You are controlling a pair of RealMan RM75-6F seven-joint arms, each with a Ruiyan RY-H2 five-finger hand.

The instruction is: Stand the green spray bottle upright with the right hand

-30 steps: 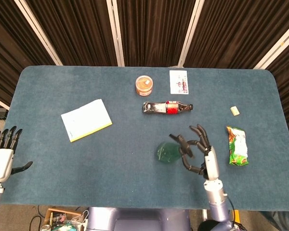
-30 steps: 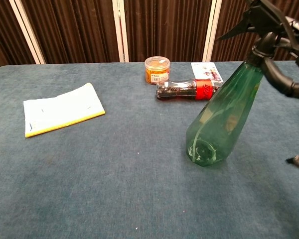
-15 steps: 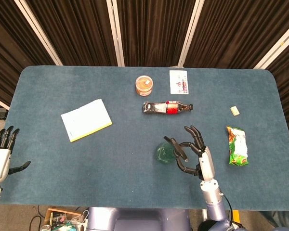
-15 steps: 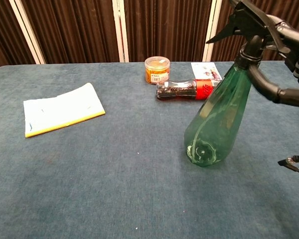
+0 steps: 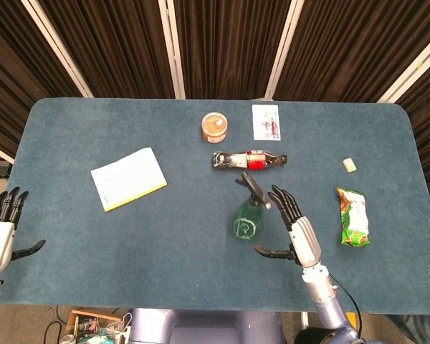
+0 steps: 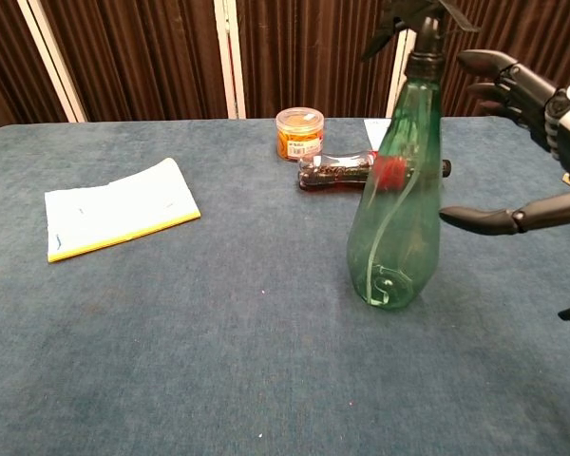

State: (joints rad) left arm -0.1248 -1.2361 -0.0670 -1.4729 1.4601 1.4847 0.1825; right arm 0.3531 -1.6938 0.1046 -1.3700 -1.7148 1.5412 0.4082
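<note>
the green spray bottle [image 6: 396,220] is standing upright on the blue table [image 5: 72,244], near the middle and a little toward the front edge, with its black trigger head [image 6: 406,19] at the top. the right hand [image 5: 295,228] is hovering just beside the bottle on its right, fingers spread wide and holding nothing; in the chest view the thumb is reaching toward the bottle's side without touching it. the left hand [image 5: 0,231] is hovering at the table's left edge, fingers straight and apart, empty. behind the bottle a cola bottle [image 5: 248,160] is lying on its side, with a small jar [image 5: 214,127] and a card [image 5: 265,121] beyond it. a notepad [image 5: 128,178] is lying to the left, and a snack bag [image 5: 353,216] to the right.
</note>
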